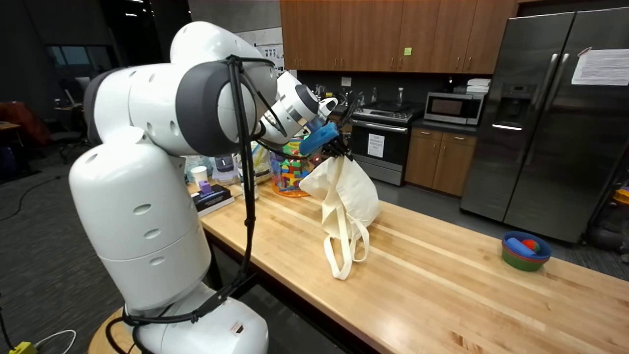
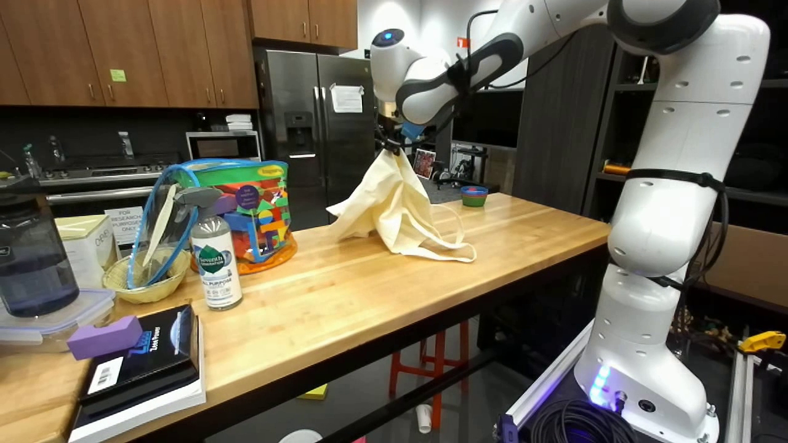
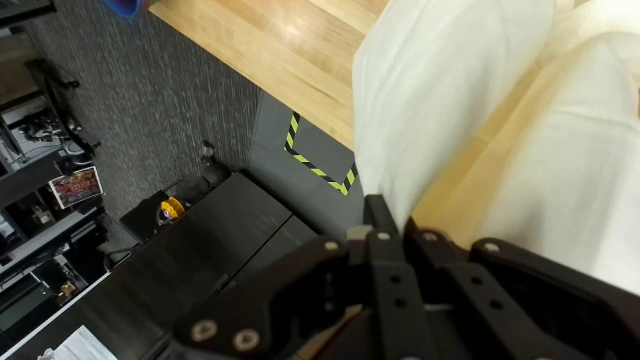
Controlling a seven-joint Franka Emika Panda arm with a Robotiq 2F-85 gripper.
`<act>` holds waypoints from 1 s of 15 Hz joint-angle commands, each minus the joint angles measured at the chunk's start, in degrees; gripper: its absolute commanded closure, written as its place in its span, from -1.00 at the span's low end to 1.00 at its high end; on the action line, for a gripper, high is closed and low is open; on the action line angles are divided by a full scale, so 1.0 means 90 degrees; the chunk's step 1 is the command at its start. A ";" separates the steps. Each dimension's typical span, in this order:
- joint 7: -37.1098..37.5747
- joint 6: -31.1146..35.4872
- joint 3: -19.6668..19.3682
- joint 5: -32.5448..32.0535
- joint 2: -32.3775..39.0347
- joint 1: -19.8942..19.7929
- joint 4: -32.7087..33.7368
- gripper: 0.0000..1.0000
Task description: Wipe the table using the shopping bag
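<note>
The shopping bag (image 2: 400, 203) hangs in a peak over the table (image 1: 432, 275), its lower folds seeming to reach the surface and its loop handles (image 1: 340, 274) lying slack on it. Limp and wrinkled, the cloth should be light, soft and hard to harm, and I would expect little slipping once it is pinched. It will not pass on a downward push, though, so the wipe likely calls for lowering until more cloth bunches flat, then dragging. A gather of the body is the place to take hold; a handle would only tow the rest behind. The claw (image 3: 398, 226) is clamped on such folds, at the end away from the handles. Farther out, the stacked bowls (image 1: 523, 263) stand toward one end, the spray bottle (image 2: 214, 258) and clear bag of blocks (image 2: 248, 197) toward the opposite; a loose strap could catch them on a wide sweep.
</note>
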 commanded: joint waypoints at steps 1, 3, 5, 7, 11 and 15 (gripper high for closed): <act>0.0077 -0.0112 0.0083 -0.0051 -0.0668 -0.0004 -0.0742 0.99; 0.0146 -0.0179 0.0103 -0.0075 -0.0928 -0.0055 -0.1164 0.99; 0.0229 -0.0230 0.0093 -0.0041 -0.1178 -0.0102 -0.1555 0.99; 0.0282 -0.0225 0.0066 -0.0030 -0.1432 -0.0169 -0.1959 0.99; 0.0151 -0.0267 0.0026 0.0033 -0.1865 -0.0290 -0.2650 0.99; 0.0151 -0.0322 -0.0049 0.0010 -0.2181 -0.0481 -0.3243 0.99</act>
